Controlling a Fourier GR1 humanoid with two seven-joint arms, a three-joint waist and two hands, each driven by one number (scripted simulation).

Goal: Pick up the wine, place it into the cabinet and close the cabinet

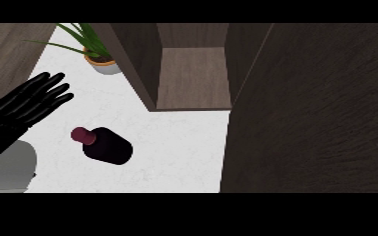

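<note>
The wine bottle (107, 145), dark with a maroon cap, stands on the white counter (177, 150) left of centre. My left hand (33, 100) shows at the left edge, open with fingers straight and pointing up and to the right, a short way above and left of the bottle, not touching it. The cabinet (193, 77) stands open at the top centre, its wooden shelf bare. Its open door (303, 115) fills the right side of the view. My right hand does not show.
A potted green plant (96, 55) sits on the counter left of the cabinet's side wall. A wooden floor shows past the counter's edge at the upper left.
</note>
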